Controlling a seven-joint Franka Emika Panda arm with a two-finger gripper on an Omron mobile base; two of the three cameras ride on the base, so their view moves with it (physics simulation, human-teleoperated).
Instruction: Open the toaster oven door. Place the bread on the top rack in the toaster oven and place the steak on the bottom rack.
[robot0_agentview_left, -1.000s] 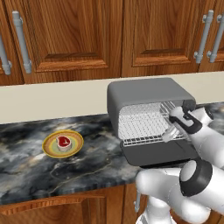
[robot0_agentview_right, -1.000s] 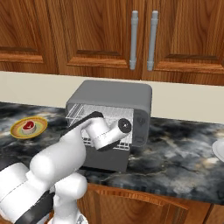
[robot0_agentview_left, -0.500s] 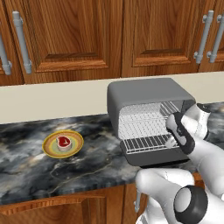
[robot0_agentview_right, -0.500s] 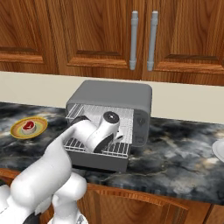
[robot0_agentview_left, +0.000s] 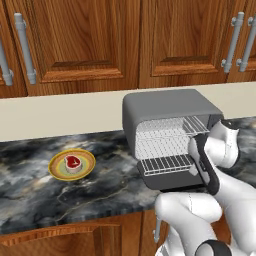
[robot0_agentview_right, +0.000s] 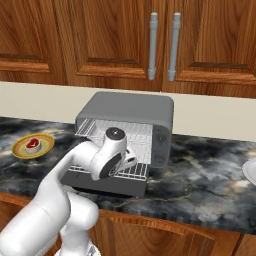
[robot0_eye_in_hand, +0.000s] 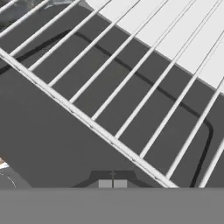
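Since a second ago my arm has swung lower across the oven (robot0_agentview_left: 170, 120) mouth, and the bottom rack (robot0_agentview_left: 167, 163) now sits pulled out further over the door (robot0_agentview_left: 172, 182), which lies flat and open at the lower middle of the left base view. A second ago my fingers stood partly apart; now my pincer (robot0_eye_in_hand: 112, 184) is pressed together with nothing between the tips. In the hand view those two tips meet at the bottom centre, just above the dark door panel (robot0_eye_in_hand: 52, 144), and the rack's front bar (robot0_eye_in_hand: 87, 120) runs diagonally across the frame just beyond them, its wires fanning toward the upper right.

In the right base view my wrist covers the centre of the open oven (robot0_agentview_right: 127, 107), in front of the racks (robot0_agentview_right: 135, 172).

The steak (robot0_agentview_left: 72, 162) has not moved: it lies on the yellow plate (robot0_agentview_left: 57, 172) at the left of the left base view, well apart from my pincer, on the dark marble counter (robot0_agentview_left: 30, 200). In the right base view the steak (robot0_agentview_right: 33, 144) is at the left edge, mid-height.
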